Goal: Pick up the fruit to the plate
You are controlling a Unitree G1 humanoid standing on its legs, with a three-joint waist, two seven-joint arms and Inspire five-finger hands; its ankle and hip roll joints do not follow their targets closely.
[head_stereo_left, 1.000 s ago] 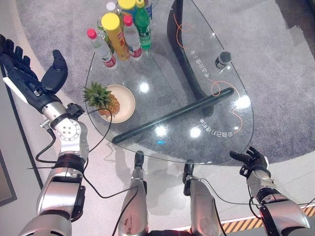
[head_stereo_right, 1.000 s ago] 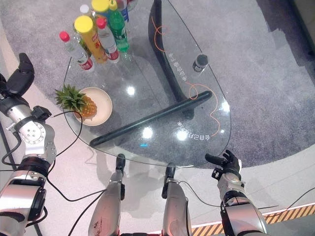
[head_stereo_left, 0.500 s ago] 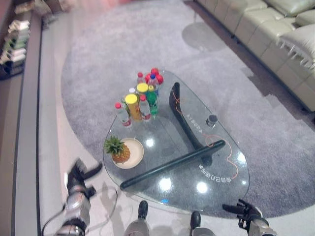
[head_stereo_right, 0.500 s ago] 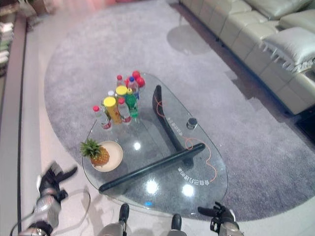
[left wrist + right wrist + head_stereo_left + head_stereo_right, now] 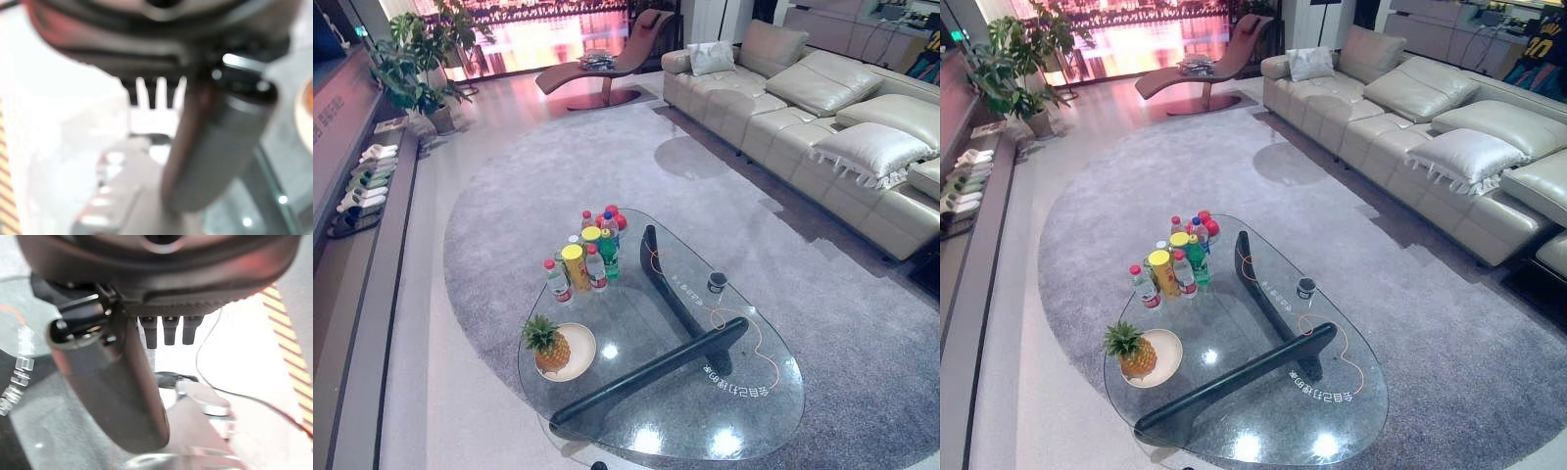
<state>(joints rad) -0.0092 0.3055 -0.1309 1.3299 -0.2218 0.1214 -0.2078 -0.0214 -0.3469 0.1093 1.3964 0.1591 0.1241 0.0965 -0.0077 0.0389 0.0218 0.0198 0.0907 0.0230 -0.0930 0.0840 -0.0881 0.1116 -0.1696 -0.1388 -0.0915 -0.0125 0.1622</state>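
Glass table (image 5: 685,392) is carrying the plate (image 5: 579,354) with the pineapple (image 5: 549,348) already sitting on it, both robot hands (image 5: 215,147) (image 5: 112,382) hanging relaxed, empty, so nothing needs regrasping.

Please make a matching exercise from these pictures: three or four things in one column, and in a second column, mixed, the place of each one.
1. pineapple
2. bottles
3. white cushion
4. potted plant

A. on the sofa
B. on the plate
C. by the wall, far left
D. grouped at the glass table's far end

Pairs: 1-B, 2-D, 3-A, 4-C
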